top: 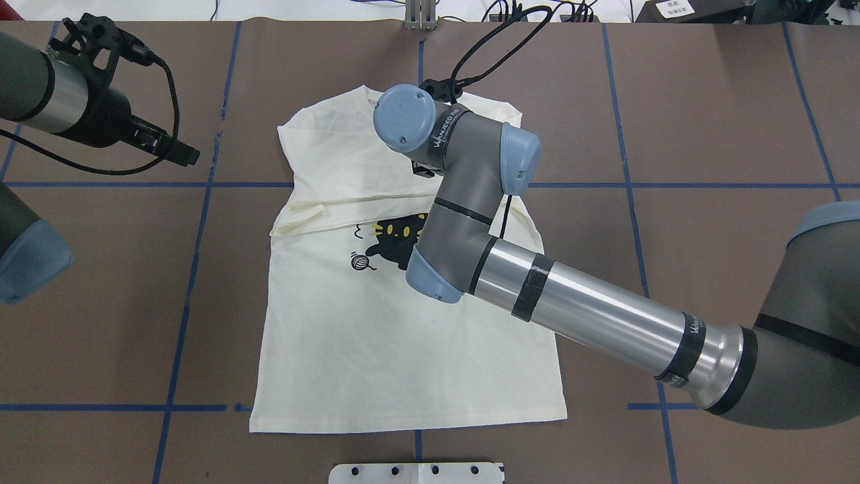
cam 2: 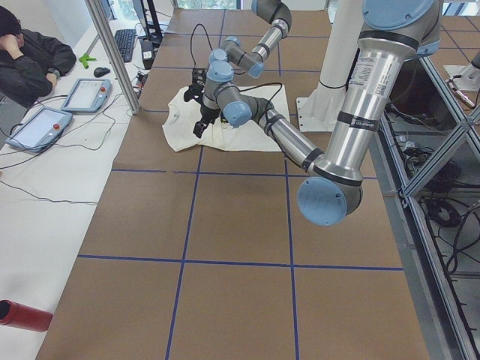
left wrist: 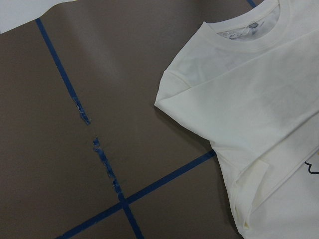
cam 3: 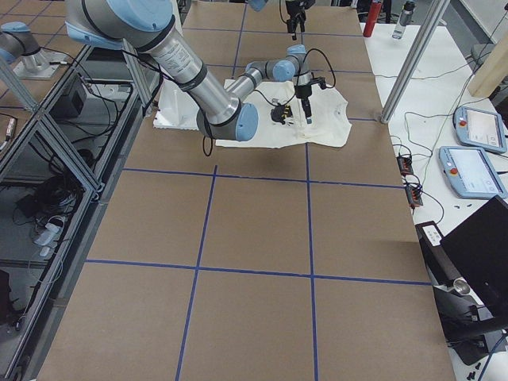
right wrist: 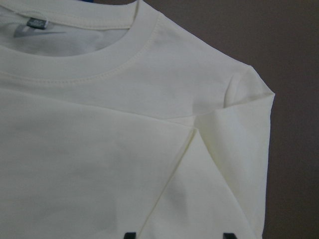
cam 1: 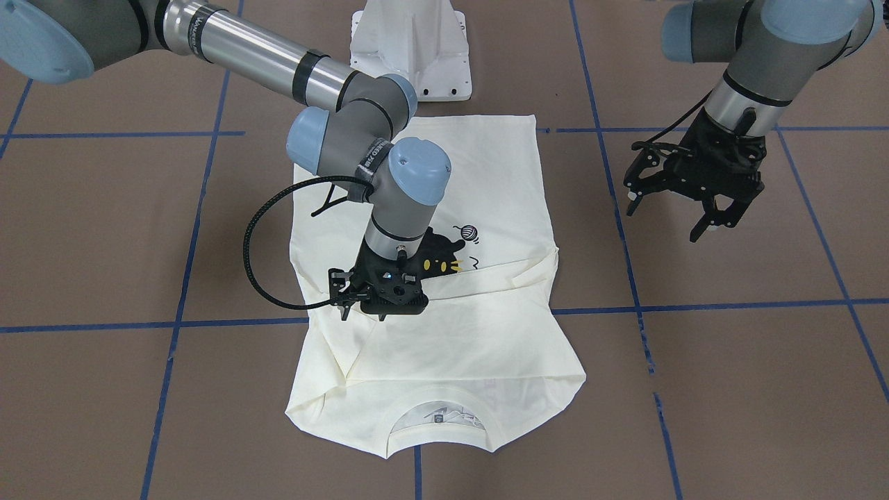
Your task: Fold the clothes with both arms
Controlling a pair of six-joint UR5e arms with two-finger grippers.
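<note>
The cream T-shirt (cam 1: 486,180) lies flat on the brown table with its front up. The black cat print (cam 1: 441,260) shows, and the collar (cam 1: 437,417) lies on the side away from the robot. Both sleeves are folded in across the chest. My right gripper (cam 1: 378,309) points down at a slant just over the folded sleeve near the print. In the right wrist view its fingertips (right wrist: 129,234) stand apart over the fabric, so it is open. My left gripper (cam 1: 667,219) hovers open and holds nothing, over bare table beside the shirt's shoulder (left wrist: 169,94).
The white pedestal base (cam 1: 410,48) stands at the table edge by the shirt's hem. Blue tape lines (cam 1: 180,278) cross the table. A person (cam 2: 30,52) sits at a side table with tablets (cam 2: 82,94). A red cylinder (cam 2: 22,315) lies there too.
</note>
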